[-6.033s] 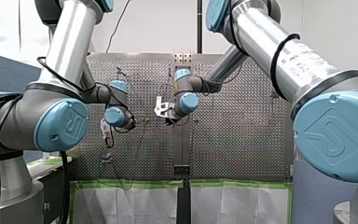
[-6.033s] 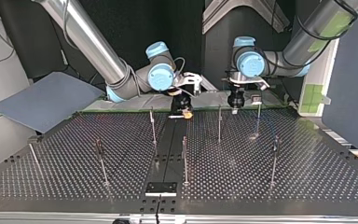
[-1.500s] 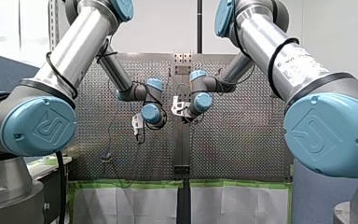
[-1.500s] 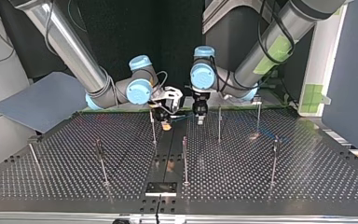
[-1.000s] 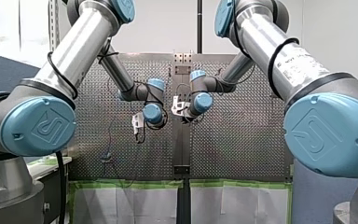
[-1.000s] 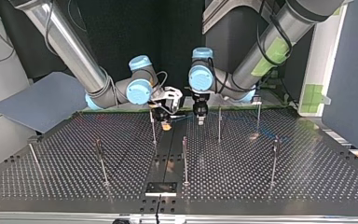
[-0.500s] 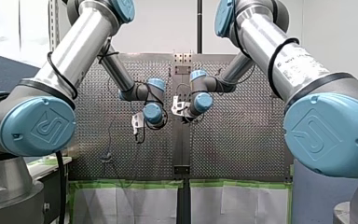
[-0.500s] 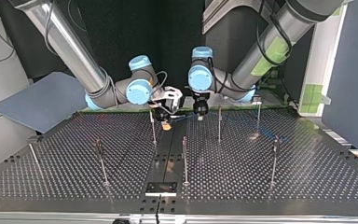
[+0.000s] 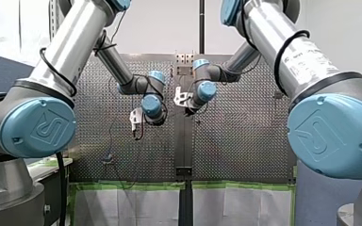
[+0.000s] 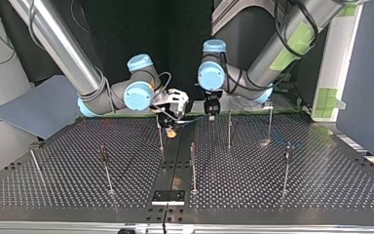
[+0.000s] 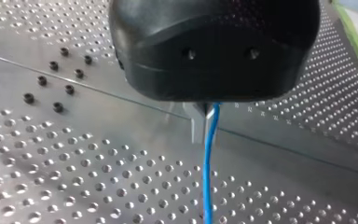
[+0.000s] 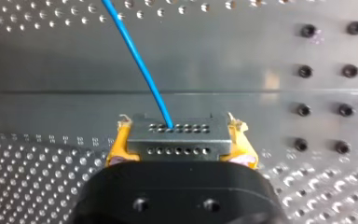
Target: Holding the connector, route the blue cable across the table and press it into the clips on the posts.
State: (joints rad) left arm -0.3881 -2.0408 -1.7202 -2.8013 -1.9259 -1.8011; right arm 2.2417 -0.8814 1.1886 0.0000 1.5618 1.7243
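Right gripper (image 12: pixel 181 145) clamps the connector (image 12: pixel 177 133) between its yellow pads (image 12: pixel 117 148), one pad against each end of the grey block. From the connector's face a thin blue cable (image 12: pixel 140 60) slants straight ahead of this gripper, over the table (image 12: pixel 51 70). On the other arm, the left gripper (image 11: pixel 201 122) has its metal fingers (image 11: pixel 196 128) pinched together on the same cable, which comes out between the tips and runs on ahead of them. Seen from across the table, both grippers hover near each other, with a post (image 10: pixel 160 139) just beside the right one.
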